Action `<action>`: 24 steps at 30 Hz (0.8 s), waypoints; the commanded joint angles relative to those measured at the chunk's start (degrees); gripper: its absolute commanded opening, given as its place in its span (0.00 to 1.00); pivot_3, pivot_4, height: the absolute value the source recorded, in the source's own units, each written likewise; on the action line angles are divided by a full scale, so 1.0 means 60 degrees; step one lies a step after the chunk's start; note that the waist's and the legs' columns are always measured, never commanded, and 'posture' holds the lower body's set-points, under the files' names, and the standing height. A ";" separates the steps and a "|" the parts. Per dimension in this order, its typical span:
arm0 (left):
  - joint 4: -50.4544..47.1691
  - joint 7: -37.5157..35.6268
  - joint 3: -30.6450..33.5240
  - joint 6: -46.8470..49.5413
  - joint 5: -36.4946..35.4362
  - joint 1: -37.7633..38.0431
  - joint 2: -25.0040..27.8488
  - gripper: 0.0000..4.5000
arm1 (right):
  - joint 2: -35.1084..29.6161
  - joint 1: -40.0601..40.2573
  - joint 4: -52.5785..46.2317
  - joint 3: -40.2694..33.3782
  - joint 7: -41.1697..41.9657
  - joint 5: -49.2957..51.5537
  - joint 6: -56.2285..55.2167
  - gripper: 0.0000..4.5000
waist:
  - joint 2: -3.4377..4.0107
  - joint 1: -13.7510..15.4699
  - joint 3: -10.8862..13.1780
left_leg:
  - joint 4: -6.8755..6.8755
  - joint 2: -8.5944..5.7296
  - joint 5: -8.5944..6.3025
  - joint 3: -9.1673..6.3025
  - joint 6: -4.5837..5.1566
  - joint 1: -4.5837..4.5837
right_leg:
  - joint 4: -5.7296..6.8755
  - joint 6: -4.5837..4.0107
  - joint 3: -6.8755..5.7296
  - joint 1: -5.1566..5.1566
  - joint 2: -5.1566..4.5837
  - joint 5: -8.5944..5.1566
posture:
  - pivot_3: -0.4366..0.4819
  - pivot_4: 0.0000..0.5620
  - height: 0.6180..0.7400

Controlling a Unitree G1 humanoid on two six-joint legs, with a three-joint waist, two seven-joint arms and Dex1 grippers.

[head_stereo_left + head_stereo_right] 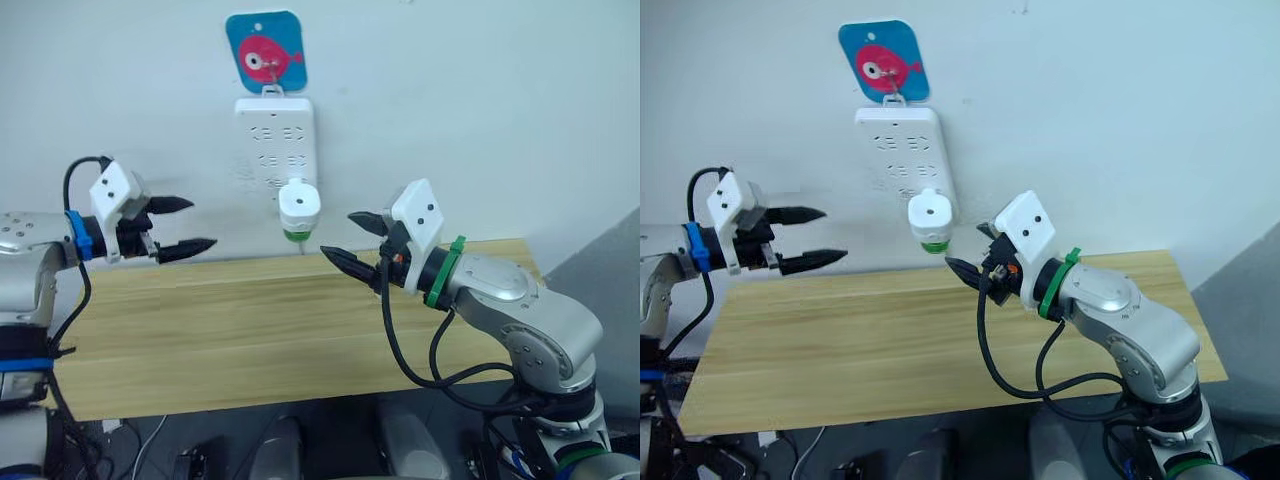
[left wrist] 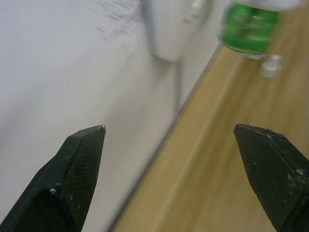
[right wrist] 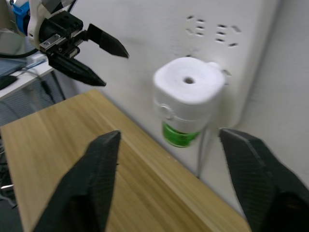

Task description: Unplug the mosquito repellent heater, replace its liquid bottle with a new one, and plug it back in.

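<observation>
So the mosquito repellent heater [image 3: 188,99] is plugged into the bottom of the wall power strip [image 1: 275,145], above the far edge of the wooden table [image 1: 250,330], with the green liquid bottle [image 3: 179,135] hanging under it. The right gripper [image 1: 350,238] sits just right of it, spread wide, holding nothing. The left gripper [image 1: 185,224] waits well off to the left, also wide open and empty. I'd close on the white body, not the bottle, then pull straight out from the wall so the 2 prongs don't bind.
</observation>
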 commanded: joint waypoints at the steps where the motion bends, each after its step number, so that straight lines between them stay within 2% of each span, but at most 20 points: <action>1: -0.2329 -0.0211 0.0708 0.1405 -0.1295 0.0746 0.0338 1.00 | -0.0119 0.0121 -0.0246 0.0250 0.0526 0.0053 -0.0738 0.50 | -0.0002 0.0119 0.0001 | 0.0000 -0.0001 0.0000 0.0003 0.0000 -0.0001 | -0.0001 0.0000 0.0002 0.0000 -0.0002 0.0000 | 0.45 0.36 1.00; 5: -0.5115 0.0253 0.1360 0.2852 -0.2872 0.2277 0.0069 1.00 | -0.0211 0.0398 0.0139 0.0858 0.0864 -0.0522 -0.1721 0.19 | -0.0001 0.0223 0.0001 | -0.0001 0.0009 -0.0018 0.0006 0.0032 0.0004 | -0.0001 0.0000 0.0008 0.0004 -0.0002 0.0000 | 0.46 0.36 1.00; 8: -0.6239 0.1364 0.1780 0.3349 -0.3488 0.2952 -0.0565 1.00 | -0.0086 0.0446 0.0646 0.1213 0.0800 -0.1064 -0.2408 0.00 | -0.0001 0.0334 0.0001 | -0.0001 0.0011 -0.0018 0.0010 0.0032 0.0017 | 0.0010 -0.0001 0.0010 0.0006 0.0004 0.0000 | 0.47 0.35 1.00; 11: -0.7187 0.2462 0.2047 0.3248 -0.3493 0.3622 -0.1319 1.00 | 0.0007 0.0476 0.0949 0.1507 0.0785 -0.1512 -0.2928 0.00 | -0.0002 0.0382 0.0000 | 0.0001 0.0008 -0.0016 0.0017 0.0029 0.0027 | 0.0017 -0.0012 0.0012 0.0007 0.0022 0.0006 | 0.47 0.34 1.00; 15: -0.8328 0.3115 0.2024 0.1994 -0.2754 0.4908 -0.2310 1.00 | 0.0277 0.0500 0.1331 0.1572 0.0560 -0.2019 -0.3414 0.00 | -0.0004 0.0408 -0.0002 | -0.0001 0.0011 -0.0010 0.0018 0.0017 0.0026 | 0.0008 -0.0014 0.0013 0.0007 0.0022 0.0007 | 0.47 0.34 1.00; 18: -0.8628 0.3153 0.1885 0.1248 -0.2272 0.5501 -0.2607 1.00 | 0.0435 0.0498 0.1553 0.1559 0.0480 -0.2289 -0.3608 0.00 | -0.0005 0.0456 -0.0003 | -0.0010 0.0010 0.0007 0.0023 -0.0014 0.0024 | 0.0001 -0.0015 0.0017 0.0007 0.0014 0.0008 | 0.47 0.33 1.00; 24: -0.8720 0.3413 0.1795 0.0963 -0.2195 0.6137 -0.2747 1.00 | 0.0622 0.0503 0.1887 0.1604 0.0469 -0.2644 -0.3734 0.00 | -0.0008 0.0533 -0.0007 | -0.0018 0.0004 0.0007 0.0025 -0.0013 0.0028 | 0.0001 -0.0020 0.0016 0.0011 0.0016 0.0011 | 0.47 0.33 1.00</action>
